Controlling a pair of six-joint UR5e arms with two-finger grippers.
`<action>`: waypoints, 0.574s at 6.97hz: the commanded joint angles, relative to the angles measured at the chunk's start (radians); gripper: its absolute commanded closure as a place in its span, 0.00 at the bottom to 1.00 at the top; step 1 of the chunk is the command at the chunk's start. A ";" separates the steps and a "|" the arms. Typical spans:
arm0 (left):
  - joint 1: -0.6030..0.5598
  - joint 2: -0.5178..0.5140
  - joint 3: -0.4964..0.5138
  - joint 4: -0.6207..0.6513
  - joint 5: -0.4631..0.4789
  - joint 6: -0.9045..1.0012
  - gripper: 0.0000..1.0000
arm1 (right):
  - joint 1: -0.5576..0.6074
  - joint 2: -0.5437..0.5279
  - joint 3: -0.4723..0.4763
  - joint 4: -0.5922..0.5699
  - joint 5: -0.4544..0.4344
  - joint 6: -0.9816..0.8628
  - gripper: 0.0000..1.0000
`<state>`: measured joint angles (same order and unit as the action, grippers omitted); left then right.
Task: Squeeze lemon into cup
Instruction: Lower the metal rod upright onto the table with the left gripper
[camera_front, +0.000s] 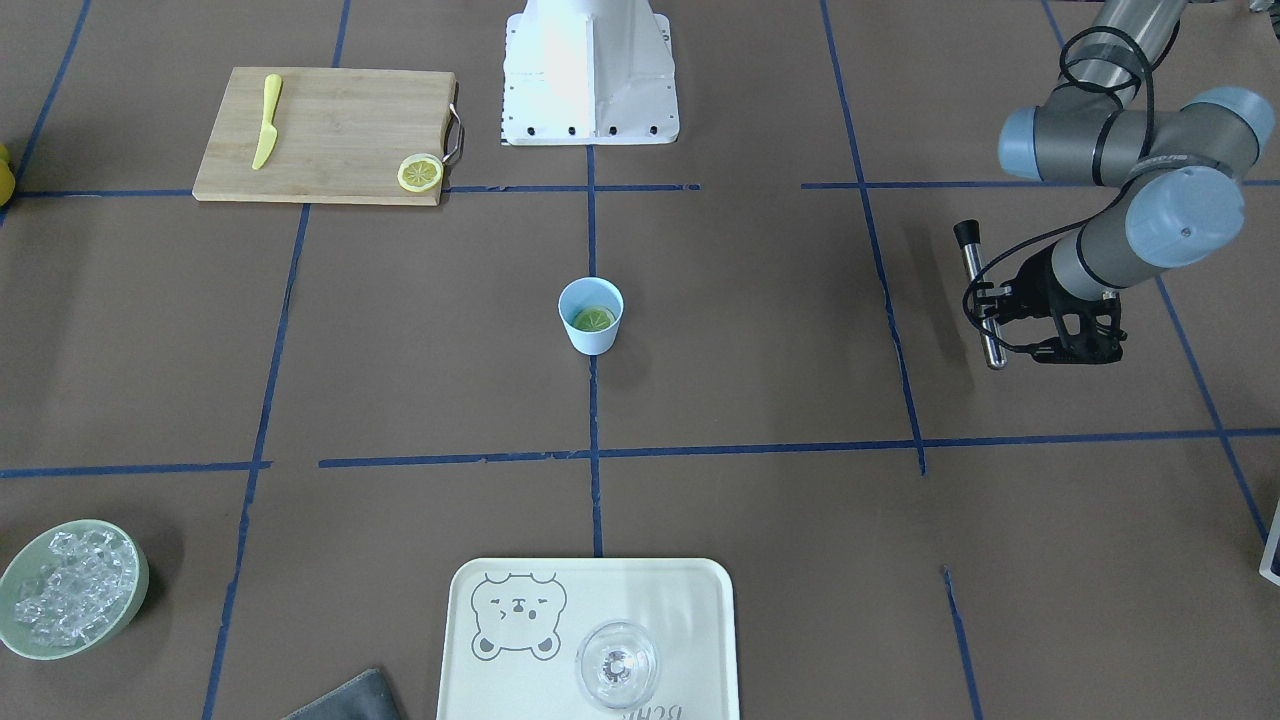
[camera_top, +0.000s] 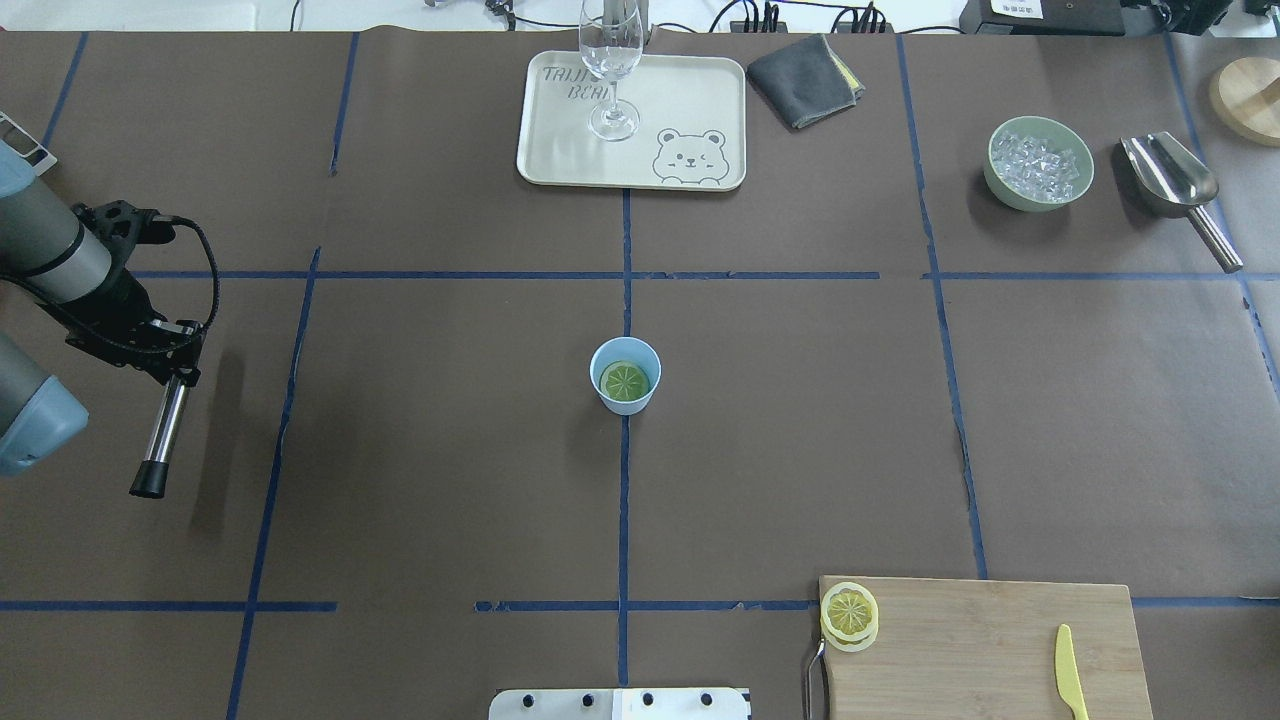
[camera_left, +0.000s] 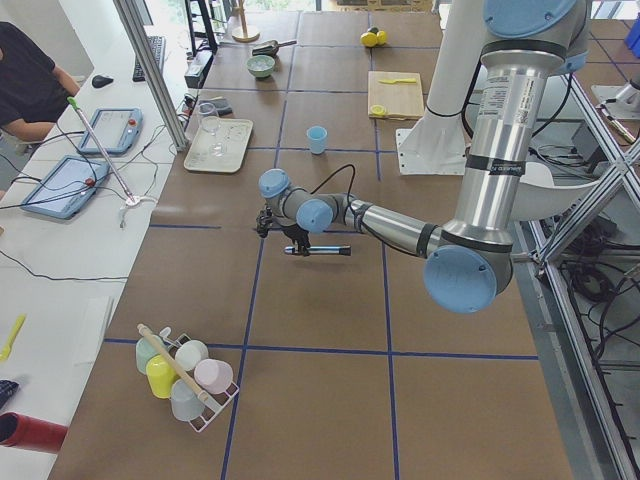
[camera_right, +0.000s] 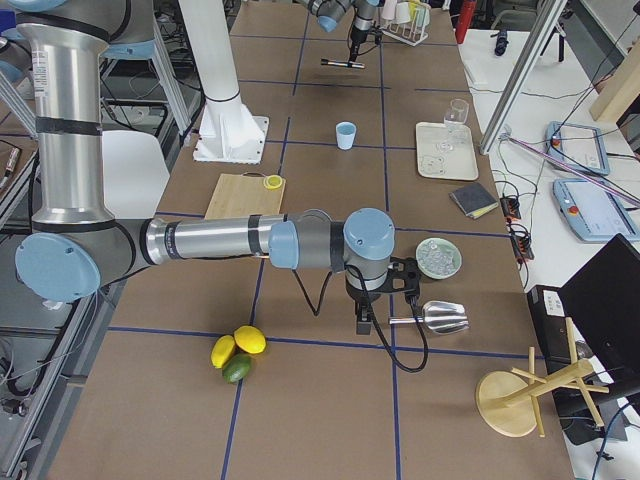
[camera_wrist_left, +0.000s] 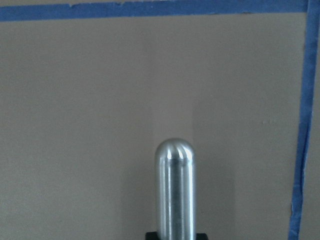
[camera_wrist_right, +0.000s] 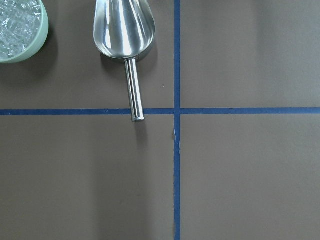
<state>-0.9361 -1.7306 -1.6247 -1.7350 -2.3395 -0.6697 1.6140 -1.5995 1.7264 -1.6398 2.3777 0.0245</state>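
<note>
Lemon (camera_top: 625, 381) flat inside cup (camera_top: 627, 406)

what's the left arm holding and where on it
A metal muddler, clamped in the left gripper on its steel shaft, nearer the bare end than the black tip.

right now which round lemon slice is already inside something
The greenish-looking slice lying inside the small pale blue cup mid-table; the yellow slice sits on the wooden cutting board's corner.
</note>
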 joint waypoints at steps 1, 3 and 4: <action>0.008 -0.010 0.031 -0.026 0.000 -0.002 1.00 | 0.001 0.001 0.001 0.000 0.000 0.000 0.00; 0.016 -0.020 0.042 -0.031 0.003 -0.001 0.89 | 0.001 0.001 0.001 0.000 0.000 0.000 0.00; 0.016 -0.021 0.052 -0.038 0.005 0.004 0.56 | 0.000 0.000 0.001 0.000 0.000 0.000 0.00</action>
<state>-0.9217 -1.7488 -1.5833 -1.7654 -2.3365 -0.6694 1.6149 -1.5987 1.7272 -1.6398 2.3777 0.0246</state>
